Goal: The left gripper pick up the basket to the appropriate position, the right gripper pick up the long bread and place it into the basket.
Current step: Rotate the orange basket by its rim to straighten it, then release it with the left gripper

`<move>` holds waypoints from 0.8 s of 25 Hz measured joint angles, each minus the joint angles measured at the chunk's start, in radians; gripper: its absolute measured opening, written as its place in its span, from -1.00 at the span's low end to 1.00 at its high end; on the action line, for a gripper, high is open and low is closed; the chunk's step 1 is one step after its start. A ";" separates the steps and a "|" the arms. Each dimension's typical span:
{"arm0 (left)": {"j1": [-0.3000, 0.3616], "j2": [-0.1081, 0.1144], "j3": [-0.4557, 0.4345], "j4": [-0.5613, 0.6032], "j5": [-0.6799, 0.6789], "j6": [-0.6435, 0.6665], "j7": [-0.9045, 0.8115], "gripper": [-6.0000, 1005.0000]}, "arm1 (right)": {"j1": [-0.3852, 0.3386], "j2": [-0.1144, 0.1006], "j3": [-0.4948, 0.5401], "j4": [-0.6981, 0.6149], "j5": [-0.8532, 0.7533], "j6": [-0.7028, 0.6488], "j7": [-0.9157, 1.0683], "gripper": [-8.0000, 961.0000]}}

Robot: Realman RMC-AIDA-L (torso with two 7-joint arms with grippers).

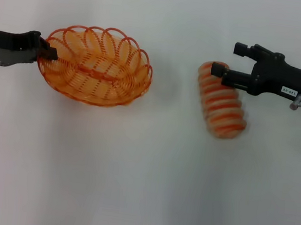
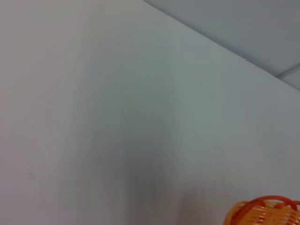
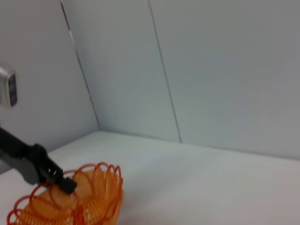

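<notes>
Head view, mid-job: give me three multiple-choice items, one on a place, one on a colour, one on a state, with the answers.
1. Where is the long bread relative to the basket?
A. Inside it
B. On the robot's right of it, apart
C. Under it

2. What colour is the basket?
A. Orange
B. Blue
C. Black

3. What is the left gripper doing?
A. Parked far from everything
B. Holding the bread
C. Closed on the basket's rim

Answers: 1 B, a bare stretch of white table separates them, and the right gripper has one finger over the bread's far end. 2 A, orange wire loops all round. 3 C, its jaws meet the rim at the basket's left end.
</notes>
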 joint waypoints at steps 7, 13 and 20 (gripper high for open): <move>0.069 -0.001 0.033 -0.024 -0.124 -0.092 -0.008 -0.81 | 0.002 0.002 0.000 0.031 0.056 0.017 -0.053 0.92; 0.112 -0.002 0.113 -0.034 -0.159 -0.175 -0.029 -0.81 | 0.010 0.003 -0.001 0.043 0.058 0.029 -0.069 0.92; 0.131 -0.002 0.185 -0.051 -0.195 -0.256 -0.045 -0.81 | 0.016 0.003 -0.007 0.053 0.059 0.047 -0.084 0.92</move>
